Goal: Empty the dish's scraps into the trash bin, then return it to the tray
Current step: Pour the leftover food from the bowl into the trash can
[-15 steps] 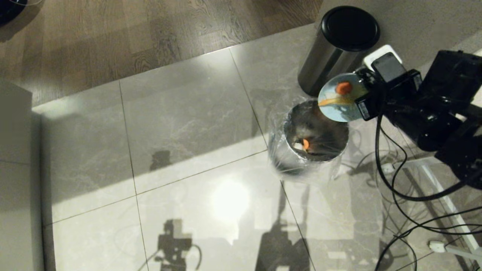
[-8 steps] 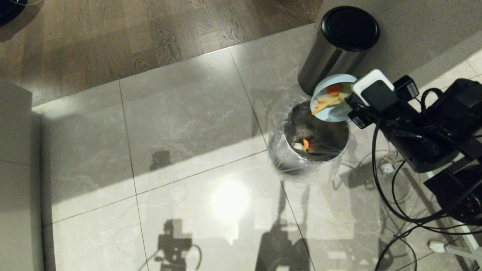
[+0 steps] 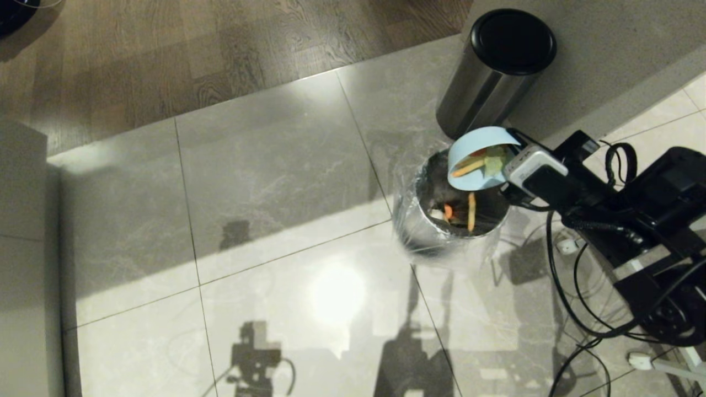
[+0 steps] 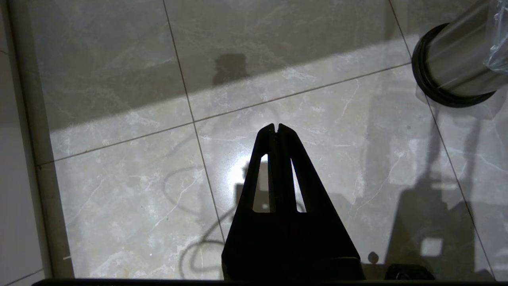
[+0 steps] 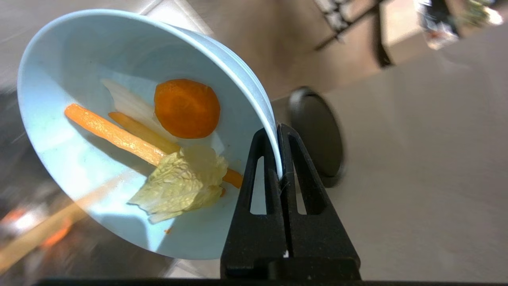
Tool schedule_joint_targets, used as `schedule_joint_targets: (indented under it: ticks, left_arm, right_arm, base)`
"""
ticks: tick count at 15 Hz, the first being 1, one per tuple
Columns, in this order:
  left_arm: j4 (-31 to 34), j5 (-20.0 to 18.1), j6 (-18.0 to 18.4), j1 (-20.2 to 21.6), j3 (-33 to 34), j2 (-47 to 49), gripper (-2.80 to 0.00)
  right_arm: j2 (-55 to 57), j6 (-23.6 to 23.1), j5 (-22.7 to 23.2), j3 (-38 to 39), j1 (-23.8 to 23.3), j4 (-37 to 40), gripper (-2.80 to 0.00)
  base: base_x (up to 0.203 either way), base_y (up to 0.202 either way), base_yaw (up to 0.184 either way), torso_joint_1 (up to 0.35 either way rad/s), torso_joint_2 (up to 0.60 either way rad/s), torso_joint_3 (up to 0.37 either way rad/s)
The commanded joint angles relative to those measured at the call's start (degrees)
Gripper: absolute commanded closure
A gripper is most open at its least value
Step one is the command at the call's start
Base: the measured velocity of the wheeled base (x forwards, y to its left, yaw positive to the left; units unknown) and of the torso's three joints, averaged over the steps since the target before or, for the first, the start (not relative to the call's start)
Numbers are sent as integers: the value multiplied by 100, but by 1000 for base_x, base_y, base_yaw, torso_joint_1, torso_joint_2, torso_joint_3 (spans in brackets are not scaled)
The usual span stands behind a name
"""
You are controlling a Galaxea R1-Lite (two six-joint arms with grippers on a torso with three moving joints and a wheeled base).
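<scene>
Currently we are seeing the right gripper (image 5: pixel 279 131) pinching the rim of the dish (image 5: pixel 119 119) between its fingers, tipping it steeply above the mouth of the trash bin (image 3: pixel 441 231). Scraps (image 5: pixel 158 139) are clinging inside the dish: 1 carrot round, 2 orange sticks, a pale leaf. 1 yellow stick (image 3: pixel 471 212) is showing inside the bin's mouth. We are noting the left gripper (image 4: pixel 277 128) hanging over the tile floor (image 3: pixel 265 182), fingers pressed together. A black-topped bin (image 3: pixel 496 66) is standing just behind.

Glossy grey tile floor (image 3: pixel 276 182) under the trash bin (image 3: pixel 436 242), black-topped steel bin (image 3: pixel 480 94) and loose cables (image 3: pixel 579 298).
</scene>
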Motion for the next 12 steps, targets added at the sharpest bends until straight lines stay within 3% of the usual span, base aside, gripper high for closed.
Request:
schedule_joint_targets:
  ticks: [1,3,9,12]
  left_arm:
    - [-5,3,-4,1,0,4,0]
    - [-5,3,-4,2,0,6,0]
    - [-5,3,-4,1,0,5,0]
    - [-5,3,-4,-6,0,6,0]
  right_arm:
    - [26,-197,365,116,-223,-277,0]
    - [26,-274,711,60,-317,-277,0]
    - [170,-355,902,-118,-503,-277,0]
    - [327,-363,1377,-289,-647,-277,0]
  base:
    - [0,0,0,0,0,0]
    - [0,0,0,0,0,0]
    - [0,0,0,0,0,0]
    - [0,0,0,0,0,0]
